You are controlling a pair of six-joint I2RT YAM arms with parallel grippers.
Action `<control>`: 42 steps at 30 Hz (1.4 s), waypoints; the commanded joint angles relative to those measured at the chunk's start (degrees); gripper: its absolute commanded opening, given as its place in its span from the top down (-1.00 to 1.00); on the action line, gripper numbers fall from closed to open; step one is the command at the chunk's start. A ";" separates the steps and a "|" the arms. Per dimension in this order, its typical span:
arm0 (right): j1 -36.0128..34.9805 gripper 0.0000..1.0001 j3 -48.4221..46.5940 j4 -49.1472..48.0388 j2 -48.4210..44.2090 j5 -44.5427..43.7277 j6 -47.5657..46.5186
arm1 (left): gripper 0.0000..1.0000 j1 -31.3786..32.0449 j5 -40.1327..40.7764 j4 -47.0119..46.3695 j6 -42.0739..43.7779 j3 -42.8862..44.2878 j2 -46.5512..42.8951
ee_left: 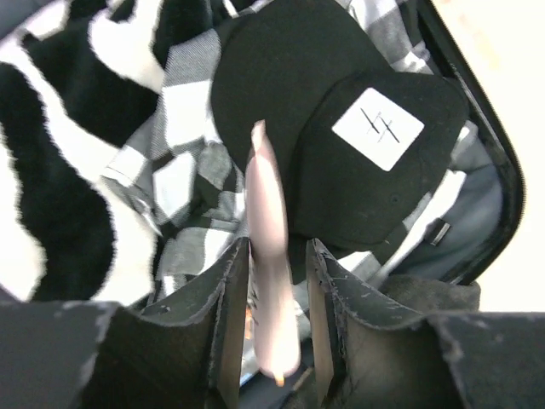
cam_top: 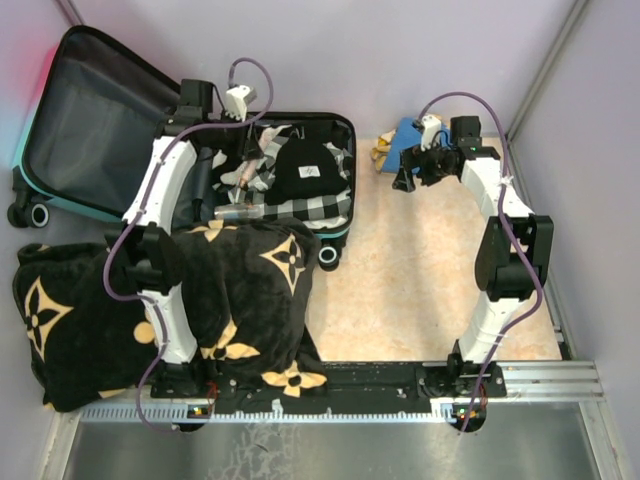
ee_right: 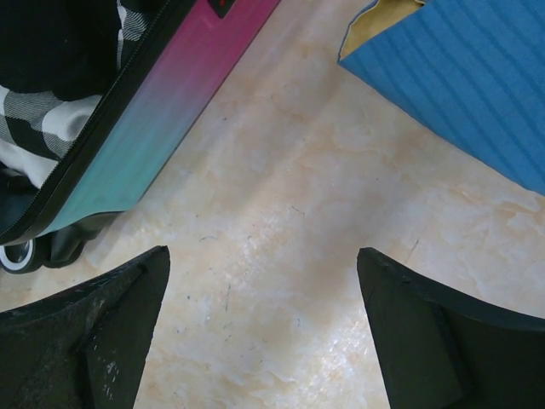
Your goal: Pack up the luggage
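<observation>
Overhead, the luggage (cam_top: 85, 120) lies open at the far left of the table (cam_top: 420, 280), lid thrown back, its tray holding a checked cloth (cam_top: 290, 207) and a black cap (cam_top: 305, 165). The left arm (cam_top: 165, 170) reaches into that tray; the flowered blanket (cam_top: 240, 290) sits near it, unpacked.

Closer in, the left gripper (ee_left: 277, 251) has a slim pink item (ee_left: 271, 213) standing between its fingers, above the cap's edge. Whether the fingers clamp it or have loosened, I cannot tell. To place it well, I judge it should be lowered flat onto the cloth beside the cap before the arm lifts straight up.

Over on the right, the right gripper (ee_right: 262, 256) hangs spread wide and empty above bare table, between the luggage's shell and a blue pad (ee_right: 477, 77).
</observation>
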State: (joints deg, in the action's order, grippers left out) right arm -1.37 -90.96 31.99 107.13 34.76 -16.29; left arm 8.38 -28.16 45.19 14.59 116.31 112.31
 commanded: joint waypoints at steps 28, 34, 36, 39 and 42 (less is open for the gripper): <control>-7.29 -0.80 -8.07 -6.07 5.16 3.89 3.59 | -0.52 -2.56 1.97 -8.54 -3.54 -18.52 -18.69; -9.52 -0.74 -14.92 -12.37 12.03 3.06 13.26 | -0.57 -5.75 5.68 -10.18 -1.82 -16.15 -19.46; -9.85 -0.69 -17.11 -14.50 14.56 3.36 17.75 | -0.57 -6.69 5.24 -10.53 -0.42 -16.43 -20.05; -10.01 -0.62 -20.10 -17.52 18.28 4.70 25.21 | -0.57 -6.98 5.63 -12.12 1.84 -17.77 -21.64; -10.03 -0.56 -22.28 -21.55 21.08 4.21 32.56 | -0.60 -7.11 7.27 -13.13 2.91 -17.90 -21.89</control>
State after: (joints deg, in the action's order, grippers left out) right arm -11.14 -108.29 18.74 125.56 38.15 3.75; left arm 1.50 -23.03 35.57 14.55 98.43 93.51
